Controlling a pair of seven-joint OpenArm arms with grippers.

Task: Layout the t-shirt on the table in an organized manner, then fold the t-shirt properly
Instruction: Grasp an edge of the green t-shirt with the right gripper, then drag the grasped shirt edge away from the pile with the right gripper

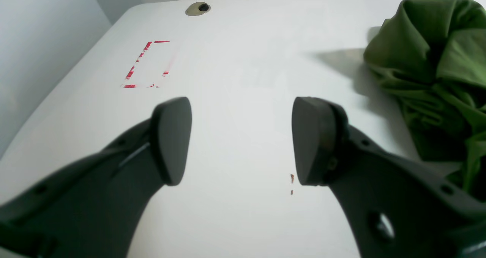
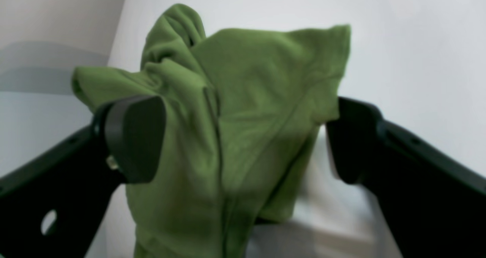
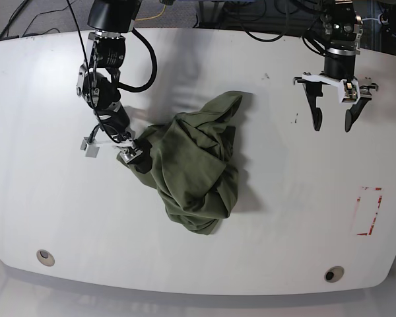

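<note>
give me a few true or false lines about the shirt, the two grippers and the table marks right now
1. The t-shirt lies spread flat with both sleeves out. False: it sits in a crumpled heap on the table.
2. The left gripper is open with nothing between its fingers. True.
3. The right gripper is far from the cloth. False: its jaws stand wide with shirt fabric bunched between them, at the heap's edge.
4. The red dashed rectangle is covered by the shirt. False: it lies bare, well apart from the heap, on the left arm's side.
5. A round grommet hole shows near the table edge closest to the base camera. True.
</note>
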